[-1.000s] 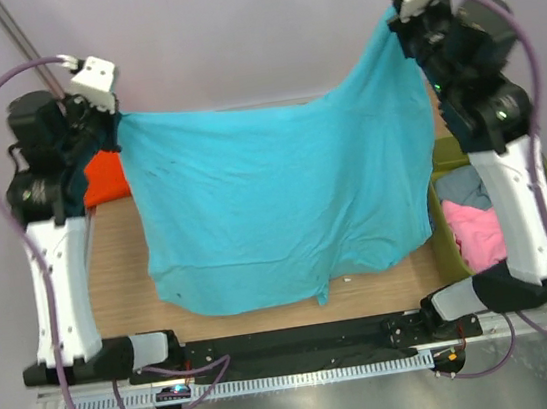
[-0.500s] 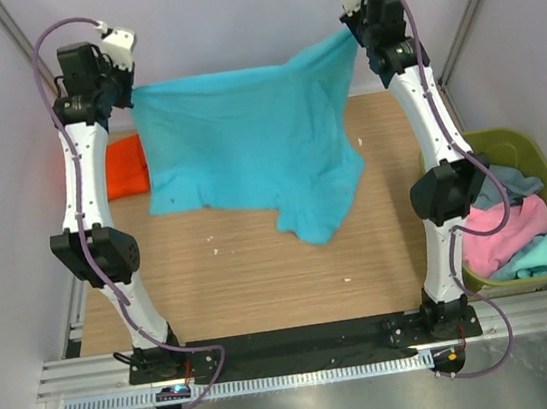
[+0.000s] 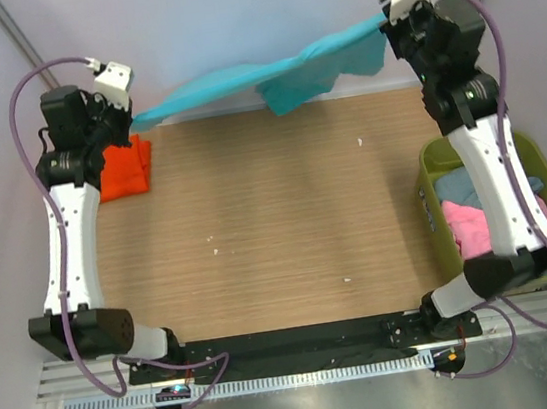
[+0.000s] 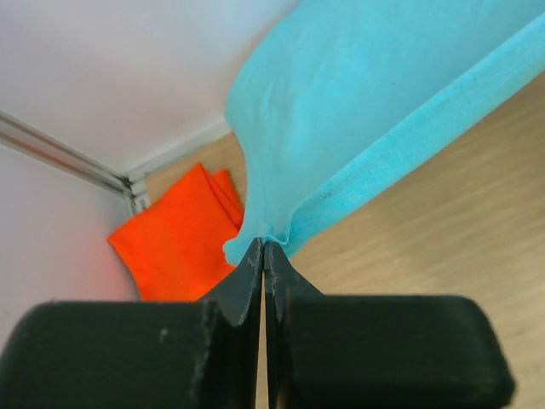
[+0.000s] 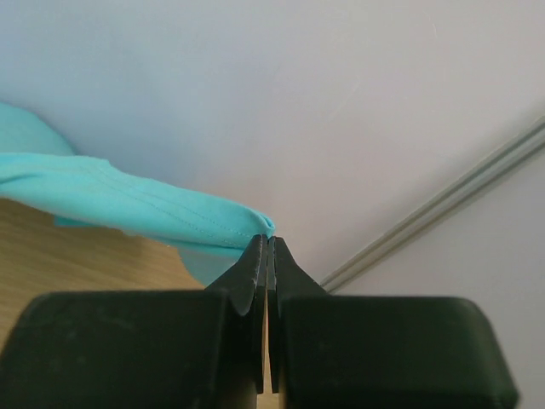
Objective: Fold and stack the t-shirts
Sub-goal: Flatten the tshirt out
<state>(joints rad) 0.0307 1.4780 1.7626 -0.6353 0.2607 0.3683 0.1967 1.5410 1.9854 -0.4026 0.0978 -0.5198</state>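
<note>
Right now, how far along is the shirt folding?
Done: one orange shirt lies folded at the far left. In hand: the left gripper and right gripper each pinch the turquoise shirt, stretched in midair. Left: folding it, stacking it, and the shirts in the green bin.

Over far edge of table (image 3: 279, 244): stretched shirt (image 3: 237, 78); far left: folded shirt (image 3: 126, 169); right: bin (image 3: 429, 206), shirts (image 3: 470, 229) inside
</note>
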